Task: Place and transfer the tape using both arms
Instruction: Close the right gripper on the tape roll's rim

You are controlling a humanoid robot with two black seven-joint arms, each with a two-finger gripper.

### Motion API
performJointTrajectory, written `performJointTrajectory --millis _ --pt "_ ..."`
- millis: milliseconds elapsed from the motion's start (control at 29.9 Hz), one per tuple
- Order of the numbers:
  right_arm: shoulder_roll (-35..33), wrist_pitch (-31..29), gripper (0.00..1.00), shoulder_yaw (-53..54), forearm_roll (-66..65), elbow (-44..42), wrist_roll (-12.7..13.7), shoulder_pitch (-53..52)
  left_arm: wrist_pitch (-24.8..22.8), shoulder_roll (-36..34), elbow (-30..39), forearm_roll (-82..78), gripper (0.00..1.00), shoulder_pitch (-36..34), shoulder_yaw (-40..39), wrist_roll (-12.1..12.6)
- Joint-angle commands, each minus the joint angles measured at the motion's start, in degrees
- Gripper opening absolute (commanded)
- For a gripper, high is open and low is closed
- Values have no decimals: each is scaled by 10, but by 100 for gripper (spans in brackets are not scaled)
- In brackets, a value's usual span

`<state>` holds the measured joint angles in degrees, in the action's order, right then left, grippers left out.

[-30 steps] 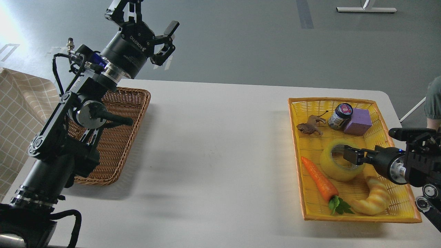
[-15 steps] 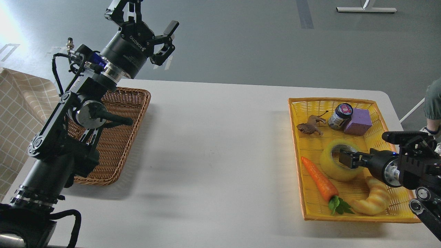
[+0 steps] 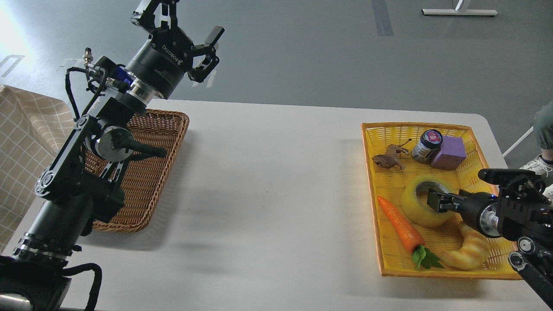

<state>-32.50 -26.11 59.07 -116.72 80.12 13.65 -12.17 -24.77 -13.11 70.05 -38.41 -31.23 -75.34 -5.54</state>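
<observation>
The tape (image 3: 415, 208), a translucent yellow roll with a pale core, lies flat in the yellow basket (image 3: 370, 172) at the right of the white table (image 3: 276, 194). My right gripper (image 3: 434, 201) comes in from the right and sits at the roll's near-right rim, over the core opening. It is dark and seen from the side, so its fingers cannot be told apart. My left gripper (image 3: 185, 23) is held high above the far left of the table, open and empty.
The yellow basket also holds a carrot (image 3: 399, 224), a croissant (image 3: 471, 250), a small jar (image 3: 427, 146), a purple block (image 3: 449, 153) and a toy animal (image 3: 389, 157). A brown wicker basket (image 3: 160, 142) lies at the left, partly under my left arm. A checked cloth (image 3: 26, 138) hangs at the far left.
My right arm has shifted a little down and to the left, keeping its gripper at the tape roll. The left arm and the tape have not visibly moved.
</observation>
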Motion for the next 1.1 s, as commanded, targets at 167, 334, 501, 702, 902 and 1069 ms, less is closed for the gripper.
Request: performJointTrajectory --millis 167,334,501,702,902,1069 --pt "2 -2 49 0 1 0 3 1 1 -1 -7 1 98 0 0 0" --pt "-1 -3 49 2 2 0 3 0 2 -1 -10 -1 98 1 2 0" --pt "-2 -6 42 2 4 0 3 -3 3 0 -10 -2 98 1 3 0" --pt "-5 -8 36 4 8 0 1 -3 2 -1 -10 -2 98 1 4 0" --pt "-6 -11 29 5 9 0 0 1 2 -2 -10 -3 98 0 4 0" --pt "-6 -18 27 8 11 0 0 4 3 -2 -10 -3 98 1 5 1"
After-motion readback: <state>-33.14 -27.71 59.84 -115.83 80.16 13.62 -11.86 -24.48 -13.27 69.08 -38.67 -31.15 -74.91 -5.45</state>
